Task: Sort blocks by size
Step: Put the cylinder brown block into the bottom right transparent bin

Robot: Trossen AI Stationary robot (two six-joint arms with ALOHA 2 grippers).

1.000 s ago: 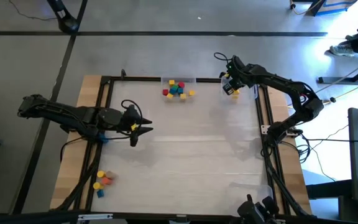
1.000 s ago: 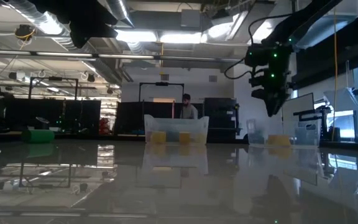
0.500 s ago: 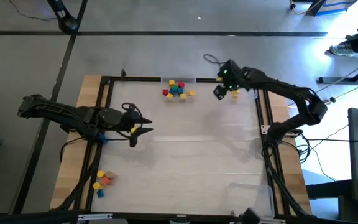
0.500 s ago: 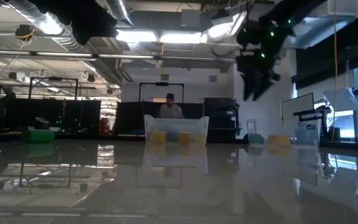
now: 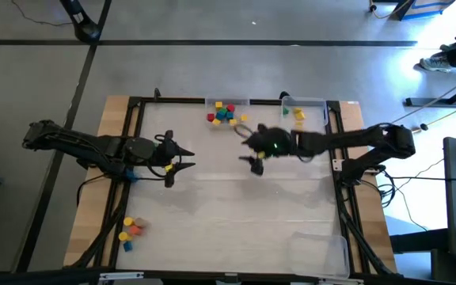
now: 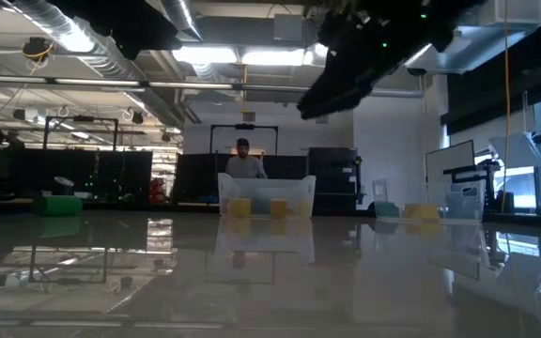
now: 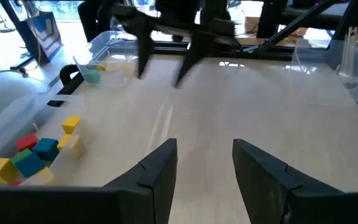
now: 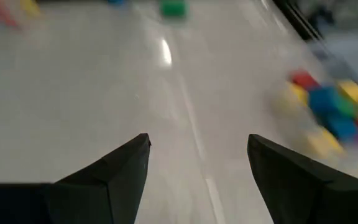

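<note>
A pile of small coloured blocks point(image 5: 226, 113) lies at the middle of the table's far edge; it also shows in the left wrist view point(image 7: 30, 155) and the right wrist view point(image 8: 334, 106). A few more blocks point(image 5: 129, 229) lie near the left front corner. My right gripper point(image 5: 253, 158) hangs open above the table's middle, a little to the near right of the pile, holding nothing point(image 8: 197, 168). My left gripper point(image 5: 182, 165) waits open over the left half, its fingers point(image 7: 204, 168) empty and pointing toward the table's right.
A clear tray point(image 5: 305, 111) with yellow and green blocks stands at the far right corner. Another clear tray point(image 5: 319, 249) lies near the front right corner. A black frame point(image 5: 137, 142) borders the table. A person point(image 6: 243, 161) stands in the room behind.
My right gripper has swung away from the far right tray, toward the table's left and near edge, and now hangs over the middle. Its fingers stand wider apart than a second ago.
</note>
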